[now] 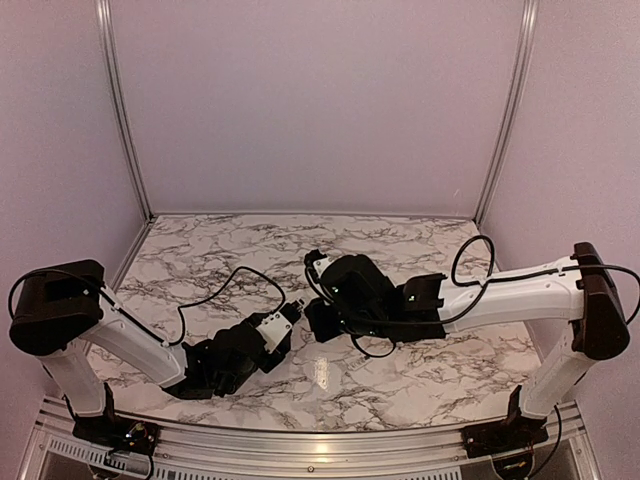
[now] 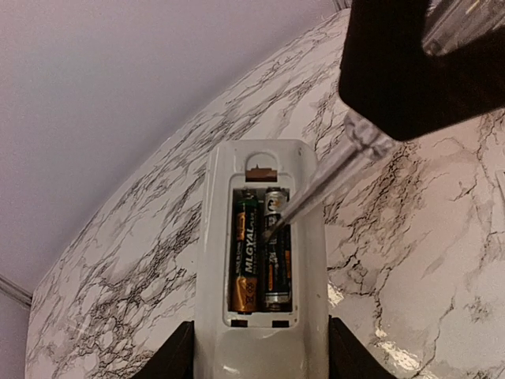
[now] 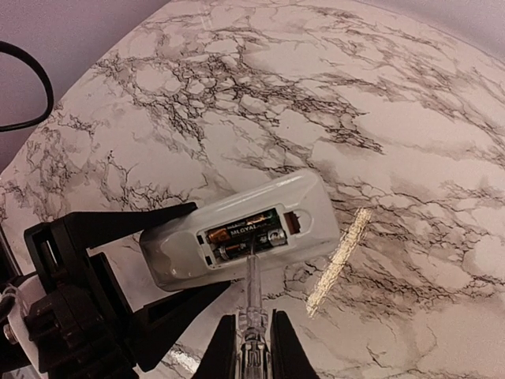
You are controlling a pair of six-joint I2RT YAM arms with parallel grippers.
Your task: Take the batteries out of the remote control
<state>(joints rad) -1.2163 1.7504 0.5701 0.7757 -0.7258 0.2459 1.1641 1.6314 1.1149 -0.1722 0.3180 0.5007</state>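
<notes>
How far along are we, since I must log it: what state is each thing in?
remote control: battery bay uncovered
batteries: both seated in the bay
thin rod: tip at the batteries
left gripper: shut on the remote control
right gripper: shut on the thin rod

On my feed: a slim white plastic remote control (image 2: pixel 260 351); its small cylindrical batteries (image 2: pixel 246 264), one green and orange, one black with orange print; a thin clear glassy rod (image 2: pixel 323 181); a white marble-patterned tabletop (image 2: pixel 410 237) veined dark grey.
</notes>
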